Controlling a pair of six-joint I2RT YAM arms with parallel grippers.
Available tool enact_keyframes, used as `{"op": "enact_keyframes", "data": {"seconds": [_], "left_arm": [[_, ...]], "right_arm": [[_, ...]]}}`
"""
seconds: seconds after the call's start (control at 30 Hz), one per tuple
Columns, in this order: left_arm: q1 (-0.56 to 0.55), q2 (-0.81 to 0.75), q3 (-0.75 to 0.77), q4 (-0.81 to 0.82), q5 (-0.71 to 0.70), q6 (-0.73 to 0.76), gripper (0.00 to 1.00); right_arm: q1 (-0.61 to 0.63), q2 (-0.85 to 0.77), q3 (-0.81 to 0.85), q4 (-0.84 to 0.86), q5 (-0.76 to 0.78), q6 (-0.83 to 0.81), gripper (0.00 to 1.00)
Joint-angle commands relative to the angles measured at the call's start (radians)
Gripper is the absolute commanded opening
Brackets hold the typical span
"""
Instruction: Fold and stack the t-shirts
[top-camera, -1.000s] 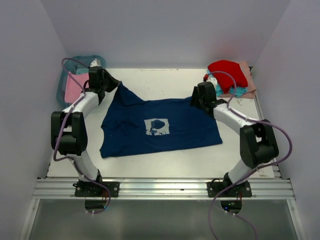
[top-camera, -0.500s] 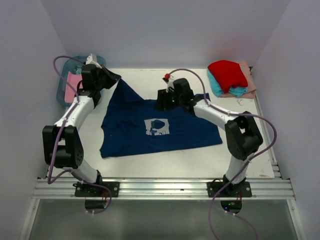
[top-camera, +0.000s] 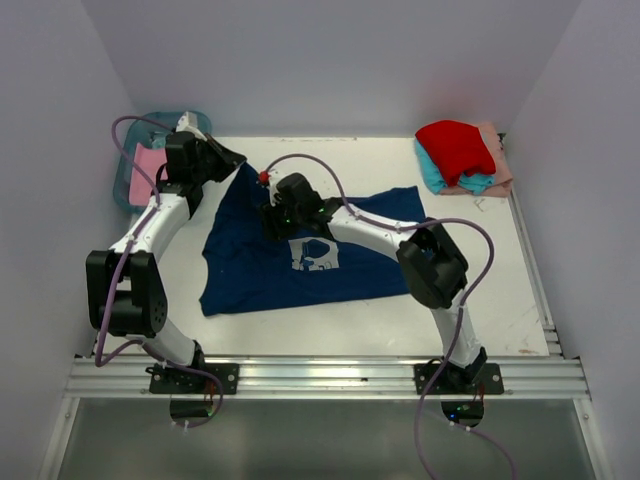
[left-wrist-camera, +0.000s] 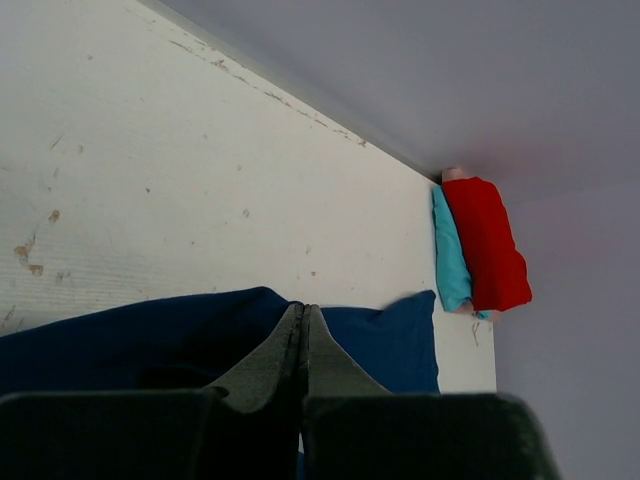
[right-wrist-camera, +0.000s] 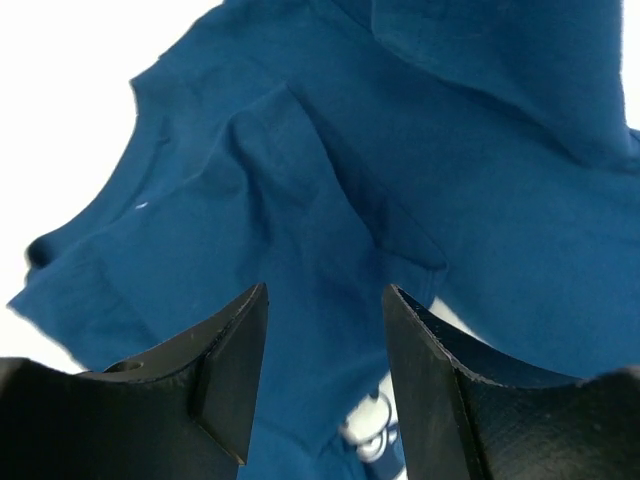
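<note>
A navy blue t-shirt (top-camera: 300, 245) with a pale square print (top-camera: 313, 252) lies spread on the table's middle. My left gripper (top-camera: 236, 160) is shut on its far left corner and holds it well up off the table; in the left wrist view (left-wrist-camera: 303, 310) the jaws are pressed together with navy cloth (left-wrist-camera: 150, 335) around them. My right gripper (top-camera: 270, 218) is open, just above the shirt's upper middle; the right wrist view (right-wrist-camera: 323, 290) shows navy cloth (right-wrist-camera: 300, 200) between the spread fingers. A folded stack sits at the back right: red shirt (top-camera: 455, 148) on top, over teal (top-camera: 440, 178) and peach (top-camera: 497, 160).
A teal plastic bin (top-camera: 125, 188) holding a pink shirt (top-camera: 148, 172) stands at the back left corner. White walls close in the table on three sides. The red shirt (left-wrist-camera: 487, 245) and teal shirt (left-wrist-camera: 451, 255) also show in the left wrist view.
My right arm has swung left, from the shirt's right sleeve to its upper middle, leaving the sleeve lying flat. My left gripper rose slightly and keeps holding the corner.
</note>
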Motion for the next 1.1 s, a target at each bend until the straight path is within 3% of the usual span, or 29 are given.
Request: {"op": "enact_keyframes", "data": {"seconds": [0.0,0.27,0.53,0.7,0.8,0.93,1.07], "left_arm": [[-0.005,-0.032,-0.001,0.032,0.026,-0.007,0.0],[-0.003,-0.015,0.023,0.02,0.035,0.003,0.0],[-0.003,0.003,0.037,0.012,0.044,0.006,0.0],[-0.003,0.009,0.039,0.002,0.04,0.013,0.0],[0.0,0.009,0.036,0.002,0.038,0.015,0.0],[0.002,0.011,0.03,0.006,0.038,0.017,0.0],[0.006,0.014,0.026,0.009,0.041,0.017,0.0]], "right_arm": [[0.038,0.032,0.08,-0.025,0.188,-0.062,0.53],[0.127,0.139,0.131,0.008,0.492,-0.338,0.55],[0.153,0.179,0.078,0.221,0.619,-0.553,0.62],[0.156,0.17,0.021,0.436,0.6,-0.684,0.71],[0.153,0.185,0.044,0.475,0.545,-0.691,0.74],[0.153,0.144,-0.054,0.678,0.482,-0.678,0.75],[0.15,0.15,-0.055,0.696,0.465,-0.641,0.76]]}}
